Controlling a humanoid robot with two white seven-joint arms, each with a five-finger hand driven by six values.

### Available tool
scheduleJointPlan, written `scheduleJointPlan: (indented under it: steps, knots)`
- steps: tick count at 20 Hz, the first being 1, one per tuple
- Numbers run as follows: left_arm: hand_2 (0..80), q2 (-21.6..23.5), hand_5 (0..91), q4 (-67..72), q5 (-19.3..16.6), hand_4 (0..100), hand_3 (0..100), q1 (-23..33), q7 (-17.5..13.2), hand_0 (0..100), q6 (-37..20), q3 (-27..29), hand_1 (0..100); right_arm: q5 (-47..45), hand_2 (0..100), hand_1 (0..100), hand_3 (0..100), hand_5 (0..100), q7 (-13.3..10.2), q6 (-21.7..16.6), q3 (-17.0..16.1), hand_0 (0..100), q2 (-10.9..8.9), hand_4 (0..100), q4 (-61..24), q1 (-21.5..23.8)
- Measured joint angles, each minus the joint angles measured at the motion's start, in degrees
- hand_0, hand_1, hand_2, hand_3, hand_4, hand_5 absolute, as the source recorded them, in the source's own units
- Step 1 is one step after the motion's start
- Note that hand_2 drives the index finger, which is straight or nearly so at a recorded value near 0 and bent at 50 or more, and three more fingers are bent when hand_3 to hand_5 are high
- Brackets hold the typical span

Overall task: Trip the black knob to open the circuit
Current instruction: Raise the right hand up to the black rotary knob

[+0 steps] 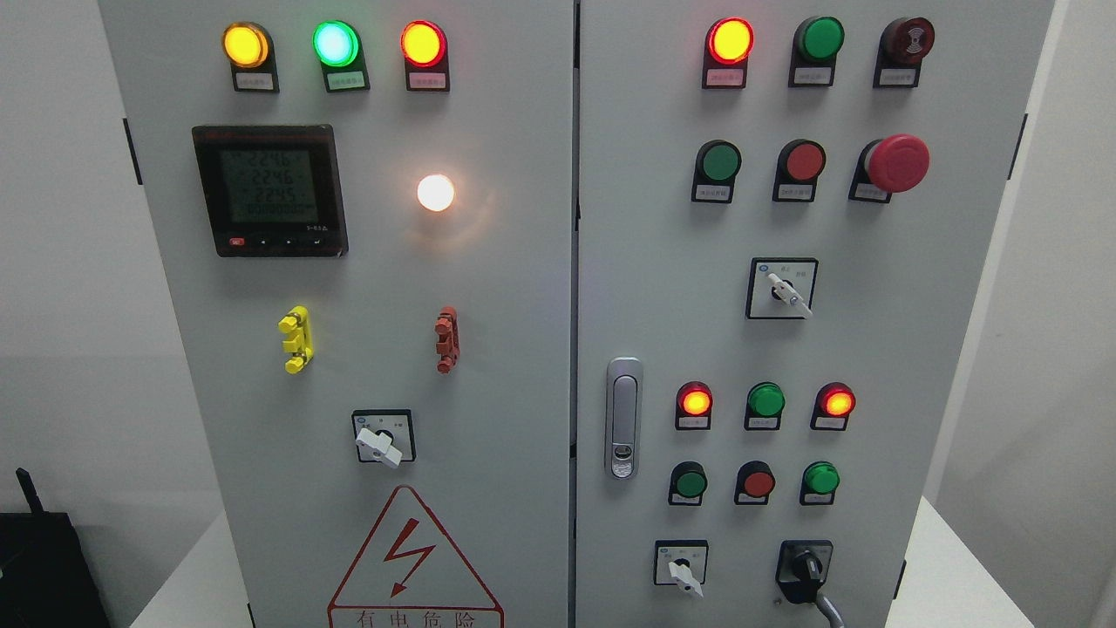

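Here, hands: neither robot hand nor any arm shows in the head view, so I cannot tell how the fingers stand.
Black knob: low on the right door of the cabinet, near the bottom edge, its pointer roughly upright; a grey cable runs down from just below it.
White selector beside it: to the left of the black knob, on a black-framed plate, its lever tilted down to the right.
Lower lamp group: red lamp, green lamp and second red lamp in a row; the two red ones glow.
Door latch: silver, upright, at the left edge of the right door.
Upper selector: white lever, pointing down to the right.
Emergency stop: big red mushroom button, upper right.
Left door: digital meter with lit digits, a glowing white lamp, a yellow clip, a red clip, a white selector and a warning triangle.
Bench: white, carrying the cabinet.
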Motion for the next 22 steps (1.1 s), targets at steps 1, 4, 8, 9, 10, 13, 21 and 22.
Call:
scheduleJointPlan:
  steps: [1, 4, 8, 9, 10, 13, 21, 22]
  knots:
    - [0.0, 0.0, 0.0, 0.0, 0.0, 0, 0, 0.0, 0.0, 12, 0.0, 0.0, 39, 0.1, 0, 0, 100, 100, 0.0, 0.0, 0.0, 0, 0.0, 100, 0.0, 0.0]
    - [0.0, 0.0, 0.0, 0.0, 0.0, 0, 0, 0.0, 0.0, 12, 0.0, 0.0, 39, 0.4, 0, 0, 100, 100, -0.1, 0.0, 0.1, 0, 0.0, 100, 0.0, -0.1]
    - [0.0, 0.0, 0.0, 0.0, 0.0, 0, 0, 0.0, 0.0, 12, 0.0, 0.0, 39, 0.5, 1, 0, 100, 100, -0.5, 0.1, 0.5, 0, 0.0, 100, 0.0, -0.1]
    - [0.0, 0.0, 0.0, 0.0, 0.0, 0, 0, 0.0, 0.0, 12, 0.0, 0.0, 39, 0.5, 1, 0, 100, 100, -0.5, 0.1, 0.5, 0, 0.02, 100, 0.0, -0.1]
    - [0.0, 0.0, 0.0, 0.0, 0.0, 0, 0, 0.0, 0.0, 12, 0.0, 0.0, 39, 0.5, 1, 0, 100, 100, -0.5, 0.1, 0.5, 0, 0.02, 100, 0.0, -0.1]
    - [0.0, 0.0, 0.0, 0.0, 0.0, 0, 0, 0.0, 0.0, 12, 0.0, 0.0, 39, 0.5, 1, 0, 100, 100, -0.5, 0.1, 0.5, 0, 0.02, 100, 0.0, -0.1]
    - [0.0, 0.0, 0.0, 0.0, 0.0, 0, 0, 0.0, 0.0, 12, 0.0, 0.0, 39, 0.5, 1, 0, 100, 100, -0.7, 0.1, 1.0, 0, 0.04, 100, 0.0, -0.3]
    - [0.0, 0.0, 0.0, 0.0, 0.0, 0, 0, 0.0, 0.0, 12, 0.0, 0.0, 39, 0.5, 1, 0, 100, 100, -0.7, 0.1, 1.0, 0, 0.04, 100, 0.0, -0.4]
